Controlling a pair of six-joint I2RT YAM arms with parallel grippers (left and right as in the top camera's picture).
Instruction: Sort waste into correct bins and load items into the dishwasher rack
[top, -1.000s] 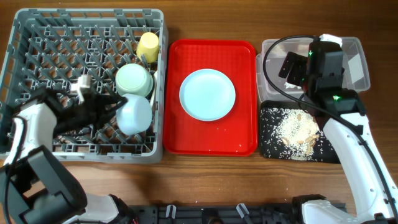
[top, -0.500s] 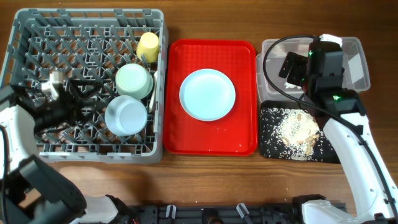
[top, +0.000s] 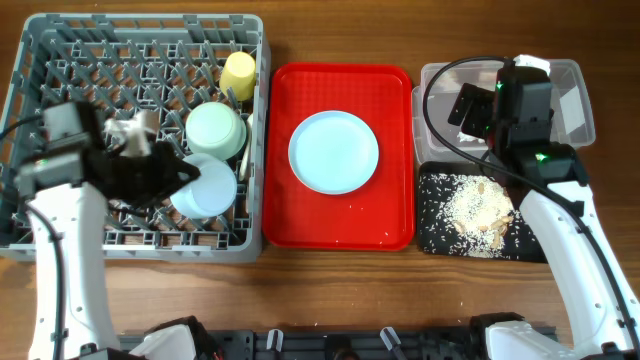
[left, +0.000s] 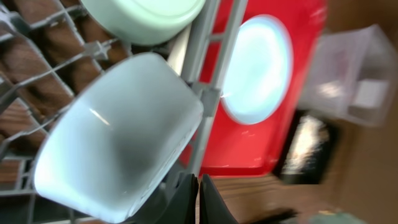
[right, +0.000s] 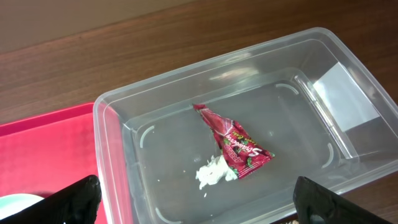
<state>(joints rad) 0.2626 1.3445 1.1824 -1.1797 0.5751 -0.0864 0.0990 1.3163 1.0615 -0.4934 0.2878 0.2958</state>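
Note:
The grey dishwasher rack (top: 60, 60) holds a yellow cup (top: 238, 72) and two mint bowls, one upside down and one tipped on its side (top: 205, 190). My left gripper (top: 186, 172) is shut and empty, its fingertips (left: 199, 200) just beside the tipped bowl (left: 118, 143). The pale blue plate (top: 333, 152) lies on the red tray (top: 340, 232). My right gripper (right: 199, 202) hangs open above the clear tub (right: 118, 134). Inside the tub lie the red wrapper (right: 237, 144) and white tissue (right: 213, 173). Rice scraps (top: 478, 212) fill the black tray (top: 432, 235).
The red tray sits between the rack and the two bins. The clear tub (top: 572, 100) is behind the black tray at the right. A cable loops over the right arm (top: 555, 215). Bare wooden table runs along the front edge.
My left arm pulled back to the left with its jaws opening, then swung right again to the tipped bowl with jaws shut. The bowl settled slightly. The right arm stayed still.

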